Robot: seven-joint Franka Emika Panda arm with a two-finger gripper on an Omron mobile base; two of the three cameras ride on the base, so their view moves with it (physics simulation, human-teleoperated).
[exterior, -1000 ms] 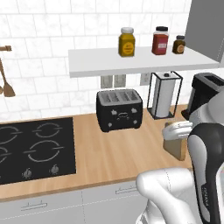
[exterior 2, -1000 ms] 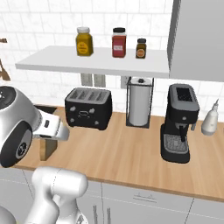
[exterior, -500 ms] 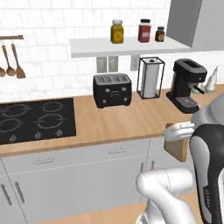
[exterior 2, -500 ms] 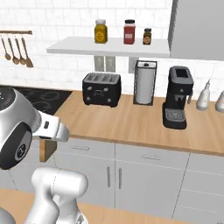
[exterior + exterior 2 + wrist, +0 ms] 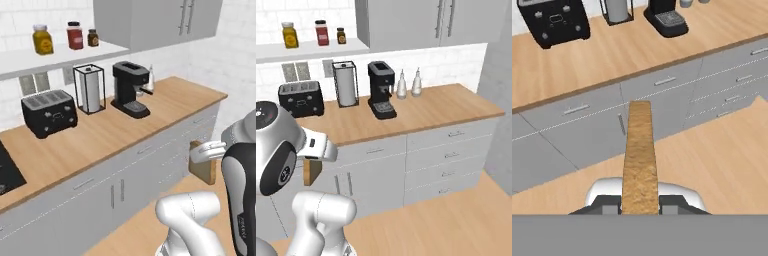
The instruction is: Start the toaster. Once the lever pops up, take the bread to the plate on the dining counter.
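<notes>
My gripper (image 5: 640,204) is shut on the bread (image 5: 639,155), a thin tan slice seen edge-on that runs up the middle of the hand view. The bread (image 5: 203,169) hangs upright from the gripper (image 5: 206,152) low at the right, off the counter and over the floor. It appears as the bread (image 5: 311,171) under the gripper (image 5: 318,148) in the right base view. The black toaster (image 5: 49,112) stands far back on the wood counter, well away from the hand; its slots look empty. The plate and the dining counter are out of view.
A paper-towel holder (image 5: 89,89) and a black coffee machine (image 5: 130,89) stand right of the toaster. Two bottles (image 5: 408,83) sit by the wall. Spice jars (image 5: 43,40) line the shelf. Grey cabinet fronts (image 5: 446,150) face a wooden floor (image 5: 456,220).
The whole scene has shifted: the base has backed away from the counter and turned right, so toaster and counter look farther and more leftward. The bread stays in the gripper.
</notes>
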